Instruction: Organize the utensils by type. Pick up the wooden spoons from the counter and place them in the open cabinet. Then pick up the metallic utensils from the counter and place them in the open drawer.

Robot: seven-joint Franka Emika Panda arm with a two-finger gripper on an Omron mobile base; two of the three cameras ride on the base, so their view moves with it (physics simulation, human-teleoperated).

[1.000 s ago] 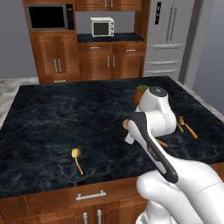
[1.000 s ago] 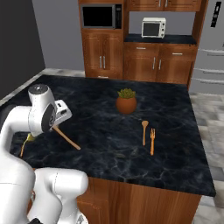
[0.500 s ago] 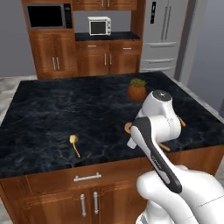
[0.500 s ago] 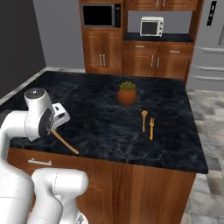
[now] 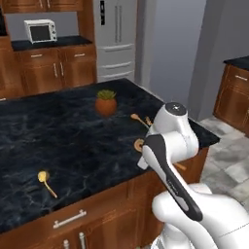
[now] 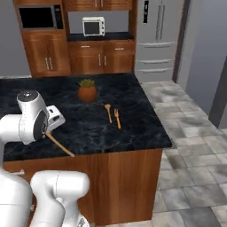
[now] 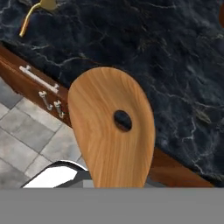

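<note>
Hand view: the wooden spoon (image 7: 111,131) crowds the foreground, a pale oval bowl with 1 round hole, its handle cut off below, so the fingers are hidden. They grasp it all the same: in the right base view its handle (image 6: 59,145) slants out from the hand over the bench (image 6: 133,128) edge. Farther along lie another wooden spoon (image 6: 107,111) and a fork (image 6: 117,118), side by side. A gold spoon (image 5: 46,181) lies apart.

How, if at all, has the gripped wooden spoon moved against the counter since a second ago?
Yes. The wooden spoon has come back from over the counter to overhang its near front edge.
</note>
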